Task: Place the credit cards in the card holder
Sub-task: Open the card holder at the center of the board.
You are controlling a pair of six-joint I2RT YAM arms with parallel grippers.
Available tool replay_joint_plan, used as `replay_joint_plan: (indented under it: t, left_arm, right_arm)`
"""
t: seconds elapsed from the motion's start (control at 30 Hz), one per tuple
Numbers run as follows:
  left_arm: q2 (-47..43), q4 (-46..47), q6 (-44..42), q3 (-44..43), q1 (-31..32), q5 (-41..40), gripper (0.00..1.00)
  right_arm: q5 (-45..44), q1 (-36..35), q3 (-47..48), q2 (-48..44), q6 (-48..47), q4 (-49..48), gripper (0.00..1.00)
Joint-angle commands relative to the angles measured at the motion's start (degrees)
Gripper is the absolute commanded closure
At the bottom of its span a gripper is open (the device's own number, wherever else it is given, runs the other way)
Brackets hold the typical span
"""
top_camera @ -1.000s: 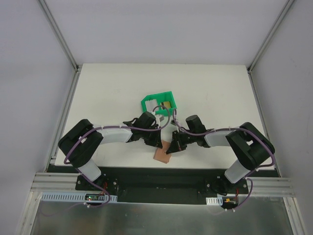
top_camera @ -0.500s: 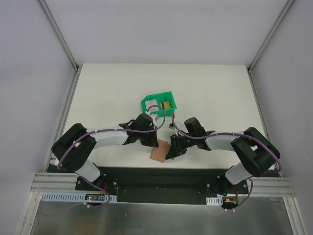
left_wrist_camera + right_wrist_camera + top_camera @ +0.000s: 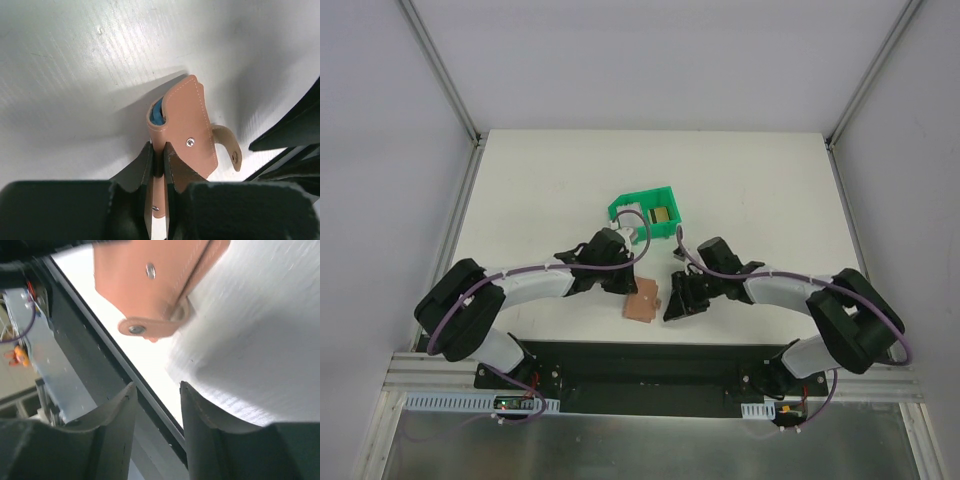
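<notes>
Tan leather card holder was near the front edge of the table, pinched along one edge by the left gripper, snap tab hanging loose. Something blue showed in the fold, maybe a card or just lining, hard to tell. Right gripper hovered just beside it, jaws apart and empty. Gold card sat in the green bin behind. Looked like a between-cards step; next I'd guess the right arm needs to move back to the holder and grip it at its snap-tab side.
</notes>
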State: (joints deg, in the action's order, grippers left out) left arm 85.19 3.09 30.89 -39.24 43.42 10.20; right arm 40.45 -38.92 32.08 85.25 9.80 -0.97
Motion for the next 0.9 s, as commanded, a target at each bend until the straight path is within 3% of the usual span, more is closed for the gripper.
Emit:
replay_joint_plan:
  t: [0.0,0.13,0.5,0.67,0.87]
  left_arm:
    - [-3.2,-1.6,1.3,1.5,-0.1,-0.5,0.93]
    - [-3.4,-1.6,5.3,1.7,-0.1,-0.3,0.91]
    - [-4.2,-1.6,8.3,1.5,0.3,-0.8,0.9]
    - [-3.8,-1.7,8.2,1.5,0.3,-0.7,0.9]
    - [-3.3,-1.9,7.5,1.7,0.3,-2.0,0.83]
  right_arm:
    - [-10.2,-0.3,5.1,-6.9,5.8,-0.4,0.47]
    - [-21.5,-2.9,9.7,-7.2,8.2,6.1,0.34]
    - [-35.5,-10.5,19.7,3.0,8.7,17.7,0.31]
    - [-37.1,-10.7,19.0,4.5,9.3,19.0,0.46]
    - [-36.8,-10.6,17.1,3.5,9.2,18.6,0.78]
